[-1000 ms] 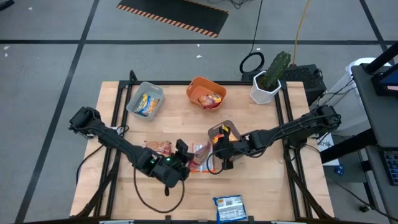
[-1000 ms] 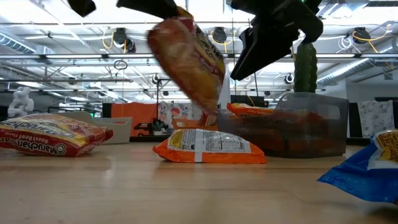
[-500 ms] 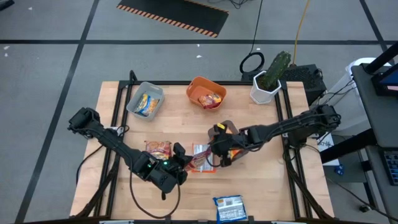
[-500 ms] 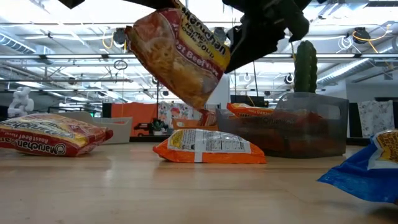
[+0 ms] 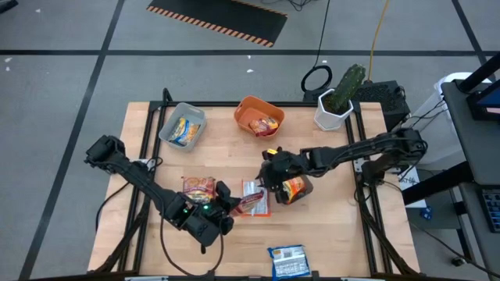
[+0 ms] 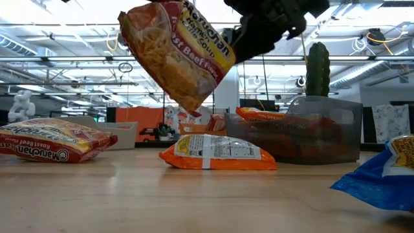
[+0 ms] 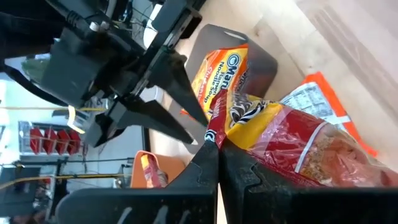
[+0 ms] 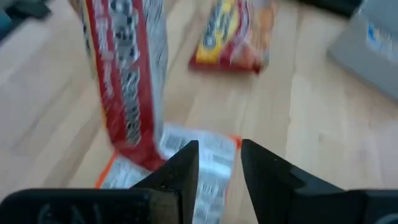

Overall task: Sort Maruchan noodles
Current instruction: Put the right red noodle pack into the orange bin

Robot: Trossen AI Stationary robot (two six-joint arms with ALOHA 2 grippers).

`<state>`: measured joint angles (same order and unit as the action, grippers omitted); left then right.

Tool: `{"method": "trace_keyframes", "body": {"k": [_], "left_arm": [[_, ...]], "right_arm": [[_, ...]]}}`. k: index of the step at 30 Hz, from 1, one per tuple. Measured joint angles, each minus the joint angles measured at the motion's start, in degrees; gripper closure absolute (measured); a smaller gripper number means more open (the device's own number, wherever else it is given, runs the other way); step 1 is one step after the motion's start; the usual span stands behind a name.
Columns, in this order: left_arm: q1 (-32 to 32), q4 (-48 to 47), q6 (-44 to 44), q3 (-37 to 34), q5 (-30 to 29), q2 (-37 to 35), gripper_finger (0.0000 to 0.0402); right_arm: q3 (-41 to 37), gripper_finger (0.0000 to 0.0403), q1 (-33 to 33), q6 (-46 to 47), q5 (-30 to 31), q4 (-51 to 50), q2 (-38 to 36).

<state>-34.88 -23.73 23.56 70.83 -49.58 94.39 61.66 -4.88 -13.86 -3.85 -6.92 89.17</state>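
High view: two trays along the far edge of the bench (image 5: 156,234). The grey tray (image 5: 182,125) holds a yellow-and-blue packet; the orange tray (image 5: 260,115) holds a red one; the clear bin (image 5: 293,187) at centre-right holds orange packets. Left claw (image 5: 231,204) is clamped on a red Roast Beef packet (image 5: 248,203), lifted over an orange packet (image 5: 255,190). Right claw (image 5: 269,178) hovers beside it, fingers narrowly parted, empty. Unsorted: a red packet (image 5: 199,186) left, a blue packet (image 5: 287,260) at the near edge. Roughly half remains, I judge.

Low view: the lifted packet reads "Roast Beef Flavor"; the lying red one, "Maruchan Roast Beef".

Left wrist view: "Maruchan" legible on a bin packet.

Right wrist view: nothing legible.
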Motion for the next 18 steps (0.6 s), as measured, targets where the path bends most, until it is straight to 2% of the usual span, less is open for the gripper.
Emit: {"method": "trace_keyframes", "body": {"k": [5,9,13,18], "left_arm": [[-1.7,0.0,-1.8,0.0,0.0,0.0,0.04],[-3.2,-0.1,-1.7,0.0,0.0,0.0,0.04],[-3.9,-0.3,-2.5,0.0,0.0,0.0,0.04],[-3.7,-1.9,-4.9,0.0,-2.7,0.0,0.04]], "right_arm": [[-1.5,0.0266,1.6,0.8,-3.9,5.8,0.0],[-1.7,0.0225,2.1,4.2,-5.1,6.0,0.0],[-1.7,0.0185,2.4,9.6,-11.2,9.3,0.0],[-0.1,0.0147,0.5,15.0,-11.4,8.5,0.0]]}}
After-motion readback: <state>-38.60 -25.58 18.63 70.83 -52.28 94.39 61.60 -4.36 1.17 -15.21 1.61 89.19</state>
